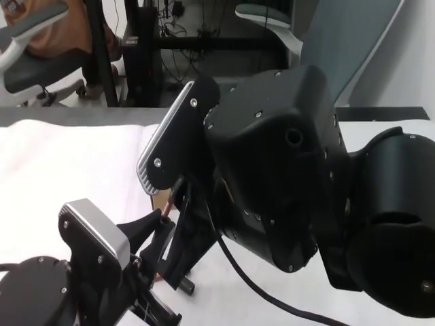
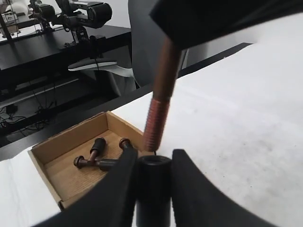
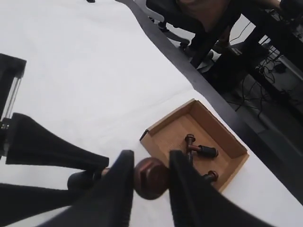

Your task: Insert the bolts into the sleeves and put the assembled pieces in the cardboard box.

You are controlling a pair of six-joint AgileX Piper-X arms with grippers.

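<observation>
My left gripper [image 2: 152, 177] is shut on a black sleeve [image 2: 152, 189], held upright with its open end up. My right gripper [image 3: 150, 177] is shut on the head of a copper bolt [image 3: 150, 178]. The bolt [image 2: 160, 97] hangs threaded end down, its tip just above the sleeve's mouth. In the high view the two grippers meet at the bolt [image 1: 167, 204] low in the middle. The cardboard box [image 2: 54, 144] lies on the white cloth beyond them and holds several assembled pieces [image 2: 97, 158]. The box [image 3: 165, 127] lies beyond the bolt, with the pieces [image 3: 201, 151] inside.
White cloth [image 1: 61, 170] covers the bench. Its far edge [image 1: 81, 115] is dark, with office chairs [image 1: 34, 61] and desk legs behind. The right arm's bulky black body [image 1: 285, 170] stands over the middle of the high view.
</observation>
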